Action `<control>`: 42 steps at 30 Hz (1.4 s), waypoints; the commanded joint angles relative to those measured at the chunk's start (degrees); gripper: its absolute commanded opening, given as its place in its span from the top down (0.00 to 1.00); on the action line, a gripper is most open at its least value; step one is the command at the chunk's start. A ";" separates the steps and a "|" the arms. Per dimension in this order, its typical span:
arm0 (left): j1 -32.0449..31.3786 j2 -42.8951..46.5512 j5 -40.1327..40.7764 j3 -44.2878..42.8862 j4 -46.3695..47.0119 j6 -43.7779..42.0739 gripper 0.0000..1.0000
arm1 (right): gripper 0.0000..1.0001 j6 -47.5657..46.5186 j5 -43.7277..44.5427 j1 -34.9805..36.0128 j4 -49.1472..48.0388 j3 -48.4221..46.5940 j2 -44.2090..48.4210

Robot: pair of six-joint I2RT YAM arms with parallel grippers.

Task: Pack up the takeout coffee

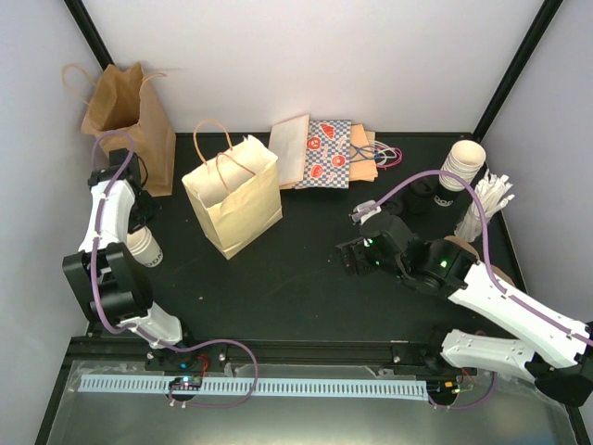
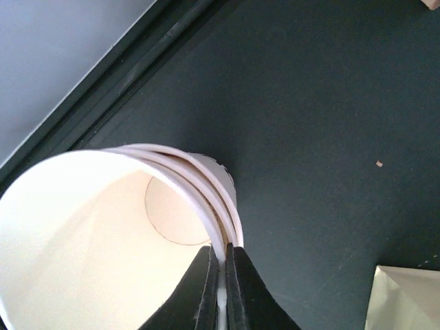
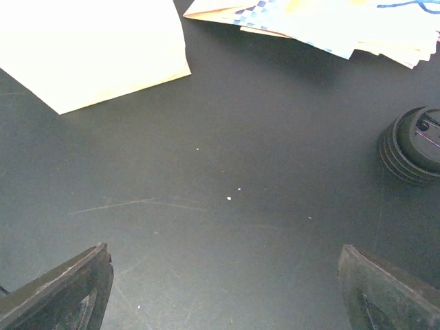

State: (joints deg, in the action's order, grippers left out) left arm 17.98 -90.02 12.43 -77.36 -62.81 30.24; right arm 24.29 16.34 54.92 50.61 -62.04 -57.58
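My left gripper [image 2: 221, 275] is shut on the rolled rim of the takeout coffee cups [image 2: 89, 227], white paper cups nested together and standing upright with the mouth toward the camera. One finger is inside the rim and one outside. From above, these cups [image 1: 145, 247] and the left gripper [image 1: 139, 236] sit at the table's left side, left of the open cream paper bag [image 1: 233, 195]. A taller stack of white cups [image 1: 463, 165] stands at the far right. My right gripper [image 1: 350, 255] hangs open over bare table, fingers [image 3: 69, 292] wide apart with nothing between them.
A brown handled bag [image 1: 130, 120] stands at the back left. Flat folded bags [image 1: 324, 153] lie at the back centre. Black lids [image 1: 426, 199] and a bundle of white sticks [image 1: 486, 199] sit by the right cup stack. The lids [image 3: 414, 146] show in the right wrist view.
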 commanded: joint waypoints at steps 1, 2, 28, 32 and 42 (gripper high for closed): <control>-0.25 0.97 0.98 -1.13 -2.09 -0.44 0.98 | 0.08 -0.69 0.26 -0.29 0.39 -1.68 0.45; -0.49 0.98 1.48 -1.63 -2.93 -0.40 0.98 | 0.08 -0.68 0.07 -0.26 0.36 -1.68 0.30; -4.86 5.17 9.84 -8.86 -15.40 3.39 0.98 | 0.08 -0.26 -0.95 -0.28 0.19 -1.35 0.09; -5.01 6.23 11.09 -6.41 -13.39 3.46 0.99 | 0.08 -0.26 -1.05 -0.26 0.10 -1.31 0.10; -7.96 5.96 12.43 -5.38 -13.01 1.87 0.98 | 0.08 0.05 -1.29 -0.25 0.49 -1.41 0.43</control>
State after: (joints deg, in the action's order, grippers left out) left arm 11.25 -85.06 20.64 -81.10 -74.37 32.84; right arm 24.32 15.33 54.92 50.61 -62.24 -57.82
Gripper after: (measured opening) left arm 0.032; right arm 0.920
